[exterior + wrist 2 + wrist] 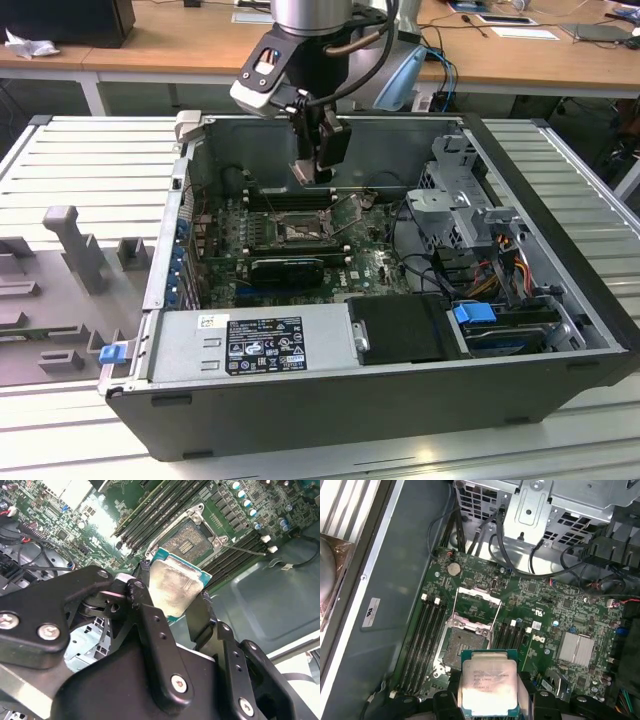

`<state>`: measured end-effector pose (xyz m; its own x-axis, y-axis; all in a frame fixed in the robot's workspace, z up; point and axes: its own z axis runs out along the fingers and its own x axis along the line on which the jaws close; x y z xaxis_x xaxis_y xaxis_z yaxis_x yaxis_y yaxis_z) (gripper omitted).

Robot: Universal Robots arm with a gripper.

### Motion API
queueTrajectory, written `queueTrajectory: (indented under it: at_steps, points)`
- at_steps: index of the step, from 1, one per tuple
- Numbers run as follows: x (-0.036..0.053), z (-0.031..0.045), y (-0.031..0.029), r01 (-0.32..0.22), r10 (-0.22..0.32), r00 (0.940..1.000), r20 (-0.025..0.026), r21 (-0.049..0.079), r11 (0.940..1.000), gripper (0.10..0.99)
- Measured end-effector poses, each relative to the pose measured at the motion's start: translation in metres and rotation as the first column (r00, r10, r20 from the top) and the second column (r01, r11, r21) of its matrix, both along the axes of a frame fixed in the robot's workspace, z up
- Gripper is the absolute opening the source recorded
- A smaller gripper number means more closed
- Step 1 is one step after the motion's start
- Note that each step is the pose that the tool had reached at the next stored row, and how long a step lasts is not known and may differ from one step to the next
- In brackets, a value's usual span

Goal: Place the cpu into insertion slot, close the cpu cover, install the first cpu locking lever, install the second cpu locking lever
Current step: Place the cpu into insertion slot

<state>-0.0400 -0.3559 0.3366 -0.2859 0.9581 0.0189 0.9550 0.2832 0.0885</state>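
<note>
The cpu (488, 685) is pinched at two opposite edges between the black fingers (150, 625) of the gripper (172, 600). Its pale silver-grey top, bordered in green, is seen in both wrist views. It is held clear of the motherboard (365, 262), inside the open computer case (560, 300). In the exterior view the gripper is found over the far part of the board, near the rear wall of the case, with the insertion slot (298, 232) lying below it and slightly nearer the camera. In the first wrist view the insertion slot is seen uncovered, a dark square bed with a silvery rim, just beside the held chip. The cpu cover (478, 593) is swung up off the socket, its thin silvery frame standing on the side away from the chip. Long black memory slots (427, 635) are ranged along both sides of the socket. The case is laid on its side on a slatted metal table (70, 150), and a grey heat sink (576, 649) is fixed to the board well apart from the socket
</note>
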Motion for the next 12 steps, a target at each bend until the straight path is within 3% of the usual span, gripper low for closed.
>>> queueTrajectory:
  at_steps: [3,7,12]
  points:
    - [0.0,-0.0005,0.0,0.012,-0.012,0.9999,0.0,0.0,0.9999,0.529]
    - [0.0,-0.002,0.0,0.104,-0.104,0.9946,0.0,0.0,0.9946,0.529]
    - [0.0,-0.0039,0.0,0.11,-0.11,0.994,0.0,0.0,0.994,0.529]
